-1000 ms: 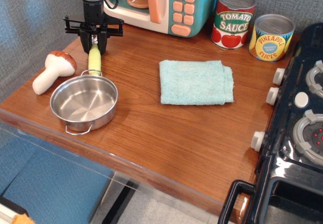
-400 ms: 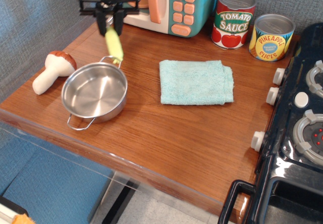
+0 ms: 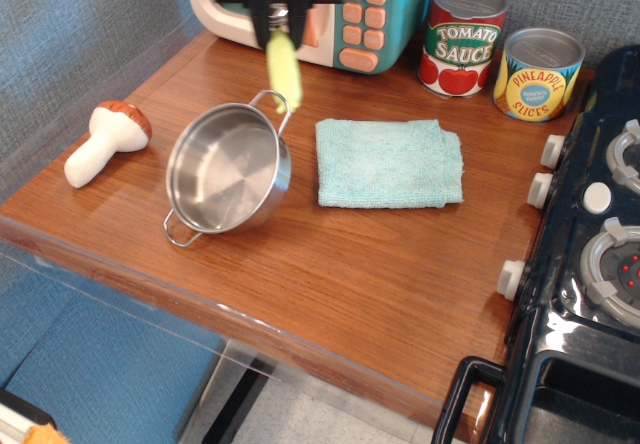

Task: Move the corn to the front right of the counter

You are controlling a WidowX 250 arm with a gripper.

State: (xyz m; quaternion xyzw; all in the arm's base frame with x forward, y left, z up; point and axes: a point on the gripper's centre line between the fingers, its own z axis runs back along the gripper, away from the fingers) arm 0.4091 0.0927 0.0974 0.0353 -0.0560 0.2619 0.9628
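Observation:
The corn (image 3: 283,67) is a slim yellow cob hanging almost upright from my gripper (image 3: 279,26), which is shut on its top end at the back of the counter (image 3: 330,264), in front of the toy microwave. The corn's lower tip sits at the loop handle of a steel pan (image 3: 228,169). The pan is tilted, its handle side raised toward the corn. The upper part of the gripper is cut off by the frame's top edge.
A white mushroom with a brown cap (image 3: 105,142) lies at the left. A light blue cloth (image 3: 388,162) lies mid-counter. A toy microwave (image 3: 365,14), a tomato sauce can (image 3: 462,39) and a pineapple can (image 3: 538,74) stand at the back. A black stove (image 3: 595,264) is on the right.
My gripper has moved right and upward with the corn. The pan has come along to the right with it and now tilts up on its handle side.

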